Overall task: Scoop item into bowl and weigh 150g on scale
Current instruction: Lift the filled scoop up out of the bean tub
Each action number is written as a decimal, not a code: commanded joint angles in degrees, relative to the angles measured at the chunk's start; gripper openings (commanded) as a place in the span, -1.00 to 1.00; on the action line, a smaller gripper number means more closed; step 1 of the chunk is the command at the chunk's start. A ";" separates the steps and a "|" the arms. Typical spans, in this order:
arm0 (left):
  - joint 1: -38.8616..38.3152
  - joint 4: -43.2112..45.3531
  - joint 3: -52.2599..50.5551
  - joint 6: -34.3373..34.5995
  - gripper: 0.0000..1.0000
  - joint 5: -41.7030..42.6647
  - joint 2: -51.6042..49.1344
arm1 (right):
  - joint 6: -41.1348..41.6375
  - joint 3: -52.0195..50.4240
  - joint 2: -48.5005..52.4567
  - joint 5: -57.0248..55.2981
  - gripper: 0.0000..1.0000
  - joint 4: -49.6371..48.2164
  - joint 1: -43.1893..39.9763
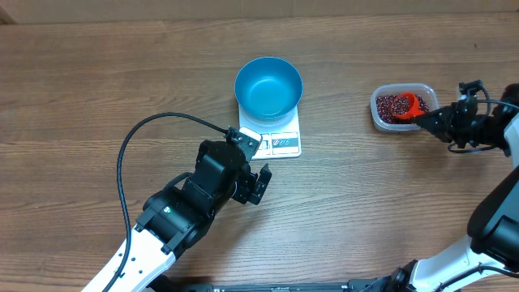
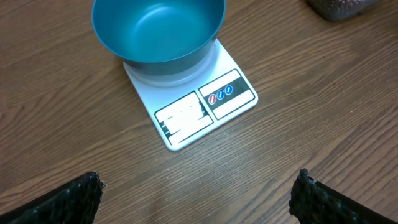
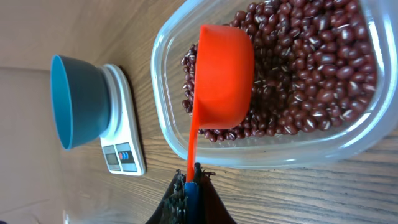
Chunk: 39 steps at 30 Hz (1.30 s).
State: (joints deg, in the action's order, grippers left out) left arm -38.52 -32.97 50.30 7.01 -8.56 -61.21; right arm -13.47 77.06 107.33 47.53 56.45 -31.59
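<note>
Two grippers, nearest first. Your left gripper (image 2: 198,180) has its jaws wide apart, holding nothing, just short of the scale (image 2: 205,106). The blue bowl (image 2: 158,31) sits on the scale's far end. Your right gripper (image 3: 189,186) is clamped on the orange scoop (image 3: 224,74) handle, with the cup over the beans (image 3: 311,68) inside the clear tub (image 3: 280,155), well apart from the scale.
</note>
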 commanded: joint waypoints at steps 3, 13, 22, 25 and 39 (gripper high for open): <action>0.26 0.02 -0.04 -1.03 0.99 0.68 -0.61 | 0.09 -0.57 0.17 4.76 -0.93 0.22 -1.29; 0.26 0.00 -0.04 -1.03 0.99 0.68 -0.61 | 0.09 -0.57 0.17 7.82 -0.93 1.20 -1.29; 0.26 0.00 -0.04 -1.03 0.99 0.68 -0.61 | -0.07 -0.55 0.17 10.60 -0.93 2.40 -1.42; 0.26 0.00 -0.04 -1.03 0.99 0.68 -0.61 | -0.09 -0.55 0.17 11.30 -0.93 3.30 -2.08; 0.26 0.00 -0.04 -1.03 0.99 0.68 -0.61 | -3.91 -0.48 0.15 16.85 -0.93 8.24 -5.16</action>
State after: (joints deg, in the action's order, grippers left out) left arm -38.52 -32.99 50.30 7.03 -8.56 -61.43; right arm -15.09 77.06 107.33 60.80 64.25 -36.77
